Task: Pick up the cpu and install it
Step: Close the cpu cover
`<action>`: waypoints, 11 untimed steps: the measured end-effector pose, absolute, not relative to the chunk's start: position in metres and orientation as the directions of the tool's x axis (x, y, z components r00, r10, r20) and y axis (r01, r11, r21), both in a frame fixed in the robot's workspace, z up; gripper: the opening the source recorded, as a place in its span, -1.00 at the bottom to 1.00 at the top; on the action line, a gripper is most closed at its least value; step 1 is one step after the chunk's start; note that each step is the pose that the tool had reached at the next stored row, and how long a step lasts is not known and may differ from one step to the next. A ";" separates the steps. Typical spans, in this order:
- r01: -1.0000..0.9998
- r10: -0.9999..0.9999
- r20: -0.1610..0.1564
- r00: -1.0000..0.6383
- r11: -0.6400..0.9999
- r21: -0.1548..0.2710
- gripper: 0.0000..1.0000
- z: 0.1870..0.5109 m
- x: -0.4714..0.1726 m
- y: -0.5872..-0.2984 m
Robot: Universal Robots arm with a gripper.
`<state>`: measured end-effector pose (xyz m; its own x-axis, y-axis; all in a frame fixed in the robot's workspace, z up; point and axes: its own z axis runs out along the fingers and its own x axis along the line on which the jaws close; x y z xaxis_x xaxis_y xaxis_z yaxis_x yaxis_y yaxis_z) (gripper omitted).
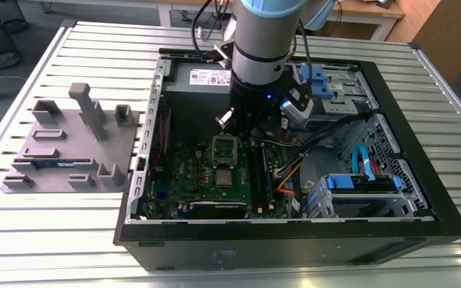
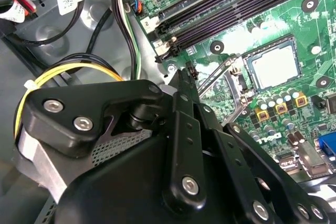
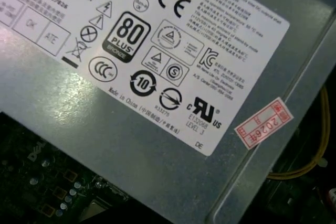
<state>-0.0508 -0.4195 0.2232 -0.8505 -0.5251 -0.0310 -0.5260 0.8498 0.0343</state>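
Note:
The cpu [image 1: 225, 177], a small silvery square, lies flat in its socket on the green motherboard [image 1: 190, 180] inside the open computer case [image 1: 295, 234]. It is also in the second wrist view as the cpu [image 2: 274, 66], with the metal socket frame [image 2: 223, 74] tilted up beside it. That frame [image 1: 225, 149] stands open just beyond the chip in the exterior view. My gripper [image 1: 244, 132] hangs low over the frame, between the cpu and the power supply, holding nothing I can see. Its black body [image 2: 157, 171] sits near the socket's edge.
The grey power supply [image 1: 202, 78] with its white label [image 3: 157, 51] lies close behind the arm. Black memory slots [image 1: 256, 174], loose cables [image 1: 295, 168] and blue drive cages [image 1: 367, 183] crowd the exterior view's right. A grey fixture plate [image 1: 66, 150] holds a memory stick [image 1: 54, 162].

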 end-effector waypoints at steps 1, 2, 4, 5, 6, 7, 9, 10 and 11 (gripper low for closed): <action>-0.526 -0.525 -0.031 -0.851 0.850 0.035 -0.79 0.224 -0.051 -0.420; -0.526 -0.525 -0.031 -0.850 0.850 0.035 -0.79 0.224 -0.051 -0.420; -0.526 -0.525 -0.032 -0.850 0.850 0.036 -0.79 0.226 -0.051 -0.419; -0.526 -0.525 -0.033 -0.850 0.850 0.037 -0.79 0.226 -0.051 -0.419; -0.526 -0.525 -0.033 -0.850 0.850 0.038 -0.79 0.227 -0.051 -0.419; -0.526 -0.525 -0.034 -0.850 0.849 0.039 -0.79 0.228 -0.051 -0.419; -0.527 -0.525 -0.034 -0.850 0.849 0.040 -0.79 0.229 -0.051 -0.419; -0.527 -0.526 -0.035 -0.850 0.849 0.041 -0.79 0.229 -0.051 -0.419; -0.527 -0.526 -0.036 -0.850 0.849 0.042 -0.79 0.230 -0.051 -0.419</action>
